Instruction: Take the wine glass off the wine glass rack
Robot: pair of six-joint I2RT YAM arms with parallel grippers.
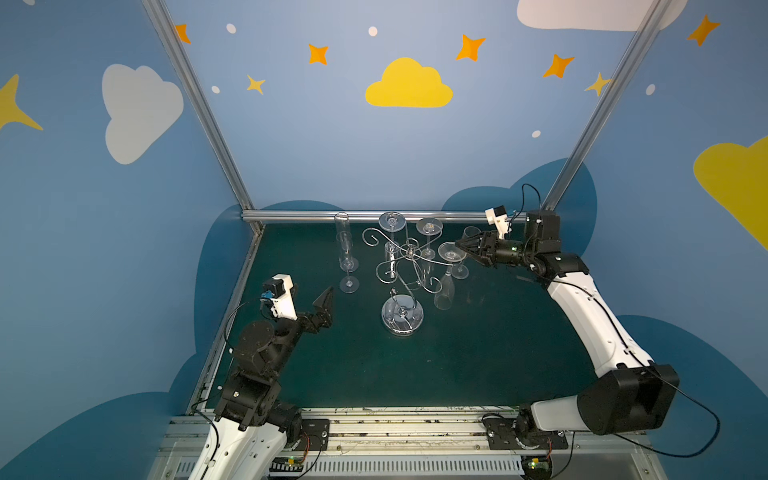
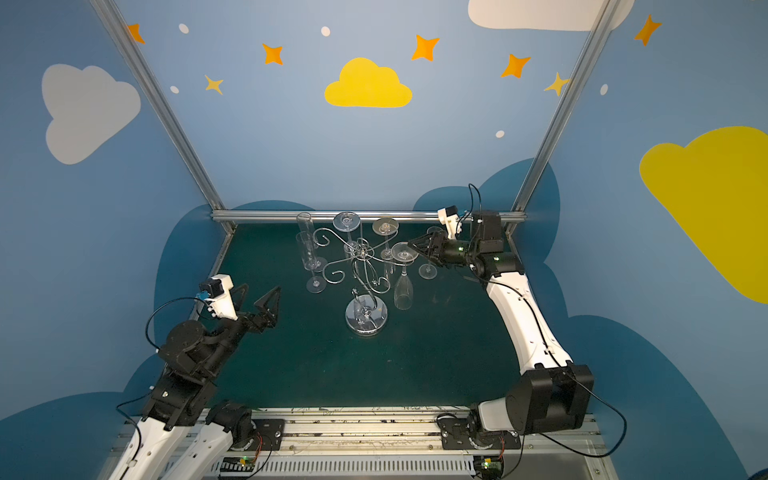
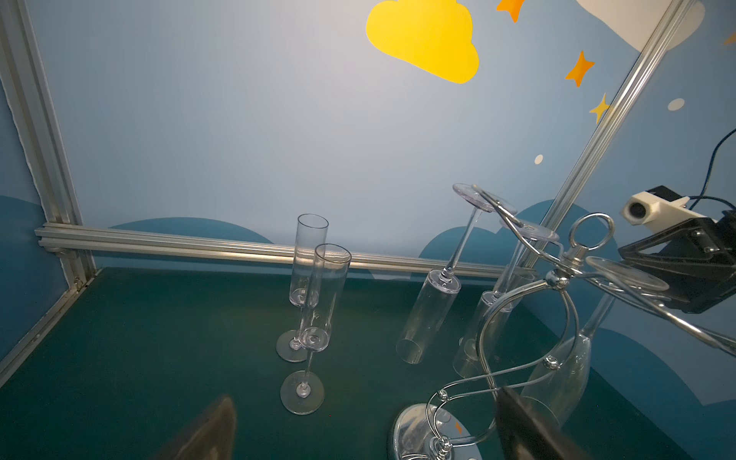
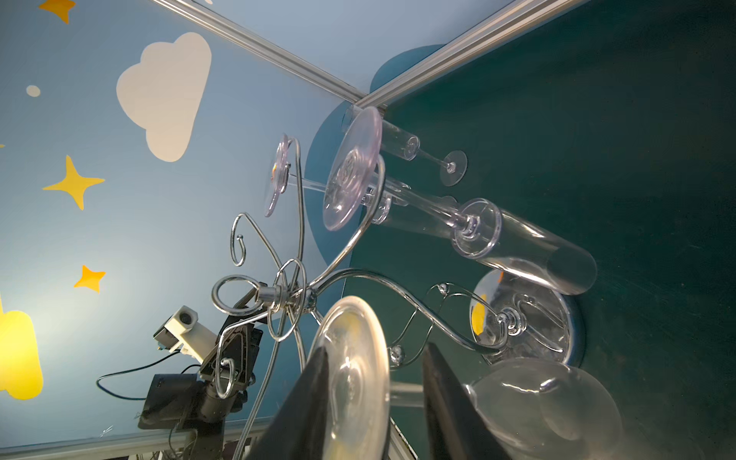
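1. Right claw (image 1: 459, 246). I hold it rolled on its side at the right-hand arm of the silver wire wine glass rack with curled scroll-ended arms and a round shiny base (image 1: 411, 252). The jaws stand part-way apart, one finger above and one below the round foot of the clear tulip-bowled wine glass (image 1: 444, 289). In the right wrist view a gap shows between the lower finger (image 4: 450, 402) and the foot, so nothing is clenched yet. I cannot tell whether the upper finger touches the foot.

2. Location of the wine glass. It hangs upside down by its foot from that arm, on the right side of the rack, bowl downward over the dark green tabletop (image 1: 478, 353).

3. Obstructions.
- The rack's wire runs close past my lower finger.
- A clear stemmed glass (image 1: 460, 272) stands upright just beside my right claw, partly hidden behind it.
- Two clear straight-sided flutes (image 1: 392, 221) (image 1: 429, 226) hang upside down from the rear arms.
- Two clear upright flutes (image 1: 343, 232) (image 1: 348, 270) stand left of the rack, well apart from my right claw.

4. Left claw (image 2: 256, 294). It is released, jaws wide and holding nothing. It hovers over the tabletop at the front left of the rack, apart from every glass.
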